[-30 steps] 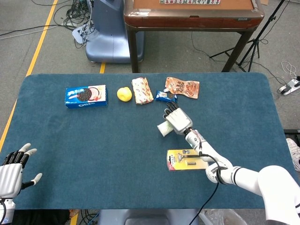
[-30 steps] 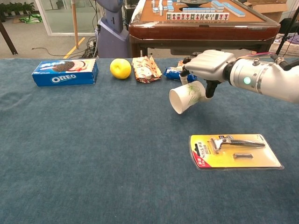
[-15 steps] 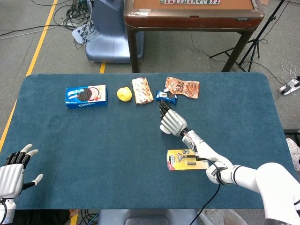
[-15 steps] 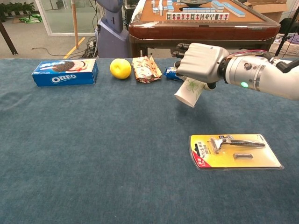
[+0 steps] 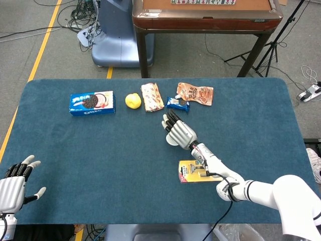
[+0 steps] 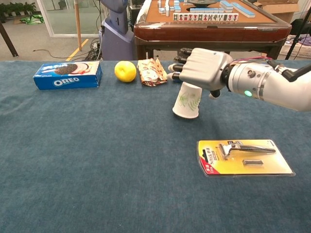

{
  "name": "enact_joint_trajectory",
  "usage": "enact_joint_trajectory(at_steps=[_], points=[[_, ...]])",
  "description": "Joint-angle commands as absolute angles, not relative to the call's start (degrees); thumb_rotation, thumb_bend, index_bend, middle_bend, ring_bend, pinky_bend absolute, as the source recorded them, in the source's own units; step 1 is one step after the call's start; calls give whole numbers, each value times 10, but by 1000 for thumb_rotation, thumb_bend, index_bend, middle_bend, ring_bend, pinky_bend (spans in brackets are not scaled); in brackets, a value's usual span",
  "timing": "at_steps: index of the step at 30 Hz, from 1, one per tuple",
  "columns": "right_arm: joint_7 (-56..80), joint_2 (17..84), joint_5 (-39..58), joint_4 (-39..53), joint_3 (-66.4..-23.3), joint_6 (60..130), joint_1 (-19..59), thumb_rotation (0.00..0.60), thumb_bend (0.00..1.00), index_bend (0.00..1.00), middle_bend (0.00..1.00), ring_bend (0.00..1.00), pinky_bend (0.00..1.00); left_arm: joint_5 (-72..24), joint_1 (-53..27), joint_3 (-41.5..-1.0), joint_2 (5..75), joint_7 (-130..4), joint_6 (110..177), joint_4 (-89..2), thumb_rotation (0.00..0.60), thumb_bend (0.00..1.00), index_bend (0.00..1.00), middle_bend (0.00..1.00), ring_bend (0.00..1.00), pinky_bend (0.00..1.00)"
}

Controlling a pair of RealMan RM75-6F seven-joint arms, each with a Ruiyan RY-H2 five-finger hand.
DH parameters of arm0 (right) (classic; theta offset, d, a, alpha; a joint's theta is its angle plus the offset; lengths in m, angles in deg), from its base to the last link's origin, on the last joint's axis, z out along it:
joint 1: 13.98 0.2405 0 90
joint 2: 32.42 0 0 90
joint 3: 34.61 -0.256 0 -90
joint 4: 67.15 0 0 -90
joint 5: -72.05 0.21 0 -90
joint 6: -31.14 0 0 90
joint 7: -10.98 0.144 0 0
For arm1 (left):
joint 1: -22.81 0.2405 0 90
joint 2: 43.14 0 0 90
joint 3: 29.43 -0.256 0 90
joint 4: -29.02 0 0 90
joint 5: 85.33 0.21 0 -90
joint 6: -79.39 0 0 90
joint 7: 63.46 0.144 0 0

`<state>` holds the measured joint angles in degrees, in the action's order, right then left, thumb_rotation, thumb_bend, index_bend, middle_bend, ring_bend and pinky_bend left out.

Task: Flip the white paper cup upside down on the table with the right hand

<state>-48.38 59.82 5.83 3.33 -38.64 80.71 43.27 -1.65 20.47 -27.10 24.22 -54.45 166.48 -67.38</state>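
1 white paper cup is on the blue table, mouth down and wider end at the cloth, standing nearly upright with a slight tilt. The right hand sits over its narrow upper end; the palm covers the cup top and the fingers reach forward past it, so whether they grip or merely rest on the cup cannot be told from either view. In the head view the cup is almost wholly hidden beneath this hand. The left hand is at the near left corner of the table, well apart from everything, fingers spread and holding nothing. Along the far side of the table lie 5 items in 1 row: 1 blue Oreo box, 1 yellow lemon, 1 beige snack packet, 1 small blue wrapper, and 1 orange pouch. The cup stands just in front of the blue wrapper. 1 yellow blister card holding a razor lies flat on the near right of the table, apart from the cup. Beyond the table stands 1 wooden mahjong table.
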Motion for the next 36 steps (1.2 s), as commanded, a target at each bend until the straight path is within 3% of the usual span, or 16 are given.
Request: enact_joint_trajectory(at_steps=[1,9,19,27,36], points=[[-447,587,69,55,-400,817,422,600,152,0,51,0,0,-16,204,-271,242,-544,1663,-674,600,146,241,126,162,131],[-266,568,87,88,-439,826,382,600,150,2,63,0,0,-14,203,-271,241,-542,1662,-676,600,146,243,126,162,131],[-89,513,97,160,-469,858,318,600,150,75,133,11,0,-15,201,-267,241,-537,1664,-676,600,146,244,126,162,132],[-55,437,104,272,-454,926,243,600,159,117,194,82,54,-16,189,-256,238,-534,1658,-675,600,146,244,126,162,131],[-24,359,37,357,-393,1031,135,600,173,141,204,89,89,-15,183,-255,238,-535,1653,-674,600,146,243,125,162,132]])
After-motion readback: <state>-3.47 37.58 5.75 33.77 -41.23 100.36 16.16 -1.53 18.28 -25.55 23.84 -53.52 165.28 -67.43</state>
